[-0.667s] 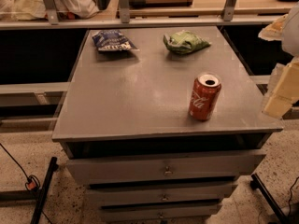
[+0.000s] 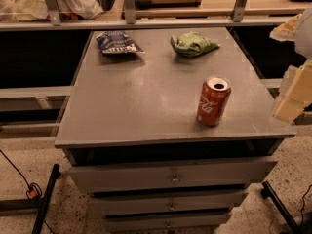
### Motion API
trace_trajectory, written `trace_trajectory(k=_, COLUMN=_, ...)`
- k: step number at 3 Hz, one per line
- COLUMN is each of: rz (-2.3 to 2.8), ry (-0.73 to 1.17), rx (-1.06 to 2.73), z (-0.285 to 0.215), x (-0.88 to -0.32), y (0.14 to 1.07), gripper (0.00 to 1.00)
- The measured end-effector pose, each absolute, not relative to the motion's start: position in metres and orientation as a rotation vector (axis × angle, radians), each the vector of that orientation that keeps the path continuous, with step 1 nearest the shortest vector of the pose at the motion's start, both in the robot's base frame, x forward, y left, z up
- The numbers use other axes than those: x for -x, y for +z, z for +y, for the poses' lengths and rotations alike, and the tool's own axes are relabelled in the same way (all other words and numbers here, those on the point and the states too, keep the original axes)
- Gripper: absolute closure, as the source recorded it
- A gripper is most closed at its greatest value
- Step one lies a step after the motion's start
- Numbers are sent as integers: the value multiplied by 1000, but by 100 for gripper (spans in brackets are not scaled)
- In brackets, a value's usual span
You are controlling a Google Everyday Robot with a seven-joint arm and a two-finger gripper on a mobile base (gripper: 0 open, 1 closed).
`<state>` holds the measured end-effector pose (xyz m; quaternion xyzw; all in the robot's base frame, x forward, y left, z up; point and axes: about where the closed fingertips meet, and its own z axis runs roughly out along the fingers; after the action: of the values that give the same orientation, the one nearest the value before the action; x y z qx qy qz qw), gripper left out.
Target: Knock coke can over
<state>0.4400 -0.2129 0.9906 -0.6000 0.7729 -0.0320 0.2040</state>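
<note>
The coke can [image 2: 213,101] is a red can with white script and a silver top. It stands upright near the front right corner of the grey cabinet top [image 2: 141,96]. My gripper [image 2: 291,101] shows as cream-coloured parts at the right edge of the camera view. It hangs just past the cabinet's right edge, to the right of the can and higher than its top. It is apart from the can and touches nothing.
A dark blue snack bag [image 2: 117,42] lies at the back left of the top and a green snack bag [image 2: 192,44] at the back middle. Drawers [image 2: 170,177] sit below the front edge. A shelf rail [image 2: 146,22] runs behind. A black stand leg [image 2: 44,199] is on the floor at left.
</note>
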Motion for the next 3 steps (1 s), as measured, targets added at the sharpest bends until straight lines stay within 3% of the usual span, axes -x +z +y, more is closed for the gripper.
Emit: trace_trajectory(k=3, rz=1871, ry=156, rx=1427, z=-237, x=-493, y=961, gripper=0)
